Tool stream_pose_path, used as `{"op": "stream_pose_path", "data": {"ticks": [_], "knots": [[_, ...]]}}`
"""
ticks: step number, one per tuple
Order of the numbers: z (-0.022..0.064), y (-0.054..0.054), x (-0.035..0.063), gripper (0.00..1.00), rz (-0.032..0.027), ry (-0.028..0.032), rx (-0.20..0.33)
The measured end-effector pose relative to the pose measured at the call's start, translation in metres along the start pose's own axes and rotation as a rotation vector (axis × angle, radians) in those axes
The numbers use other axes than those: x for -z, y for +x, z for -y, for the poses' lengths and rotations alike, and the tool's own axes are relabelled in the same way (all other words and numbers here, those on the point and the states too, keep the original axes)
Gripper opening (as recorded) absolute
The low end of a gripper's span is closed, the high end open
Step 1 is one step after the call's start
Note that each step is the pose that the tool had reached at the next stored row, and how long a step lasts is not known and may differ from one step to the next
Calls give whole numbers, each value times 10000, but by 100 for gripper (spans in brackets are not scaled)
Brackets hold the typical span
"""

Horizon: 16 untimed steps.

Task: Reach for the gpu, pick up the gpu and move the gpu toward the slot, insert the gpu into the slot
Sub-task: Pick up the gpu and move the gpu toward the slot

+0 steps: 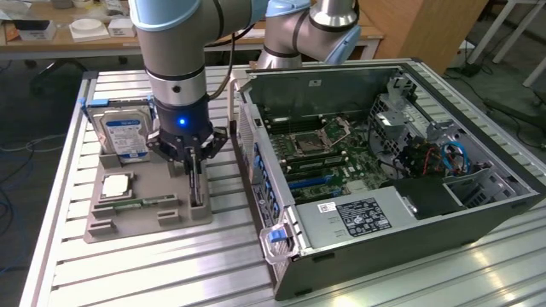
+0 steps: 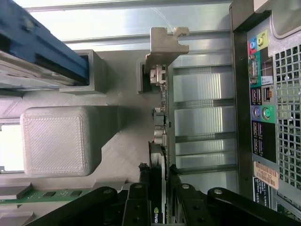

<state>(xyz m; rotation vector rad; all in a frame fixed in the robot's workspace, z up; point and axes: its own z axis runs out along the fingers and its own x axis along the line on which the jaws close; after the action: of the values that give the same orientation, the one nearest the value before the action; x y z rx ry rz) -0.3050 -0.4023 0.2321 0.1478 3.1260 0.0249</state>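
White letters beginning "nV", part of a brand logo, on the gpu (image 2: 161,122). Print too small to read on the power supply (image 1: 311,225) white label (image 1: 362,214), the hard drive (image 1: 119,114) blue-white label (image 1: 124,137) and the computer case (image 2: 287,84) barcode sticker (image 2: 266,175).

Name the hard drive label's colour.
Blue and white; the hard drive shows best in the exterior view.

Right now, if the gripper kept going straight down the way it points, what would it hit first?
Most likely the gpu: it stands on edge in the grey tray, directly under the gripper and very close. Under the card is the tray itself.
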Motion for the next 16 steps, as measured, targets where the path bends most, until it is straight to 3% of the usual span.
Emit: {"op": "stream_pose_path", "data": {"ticks": [12,16], "knots": [[0,0,2,27,3,-3,0],[-1,-1,50,27,1,-6,0]]}}
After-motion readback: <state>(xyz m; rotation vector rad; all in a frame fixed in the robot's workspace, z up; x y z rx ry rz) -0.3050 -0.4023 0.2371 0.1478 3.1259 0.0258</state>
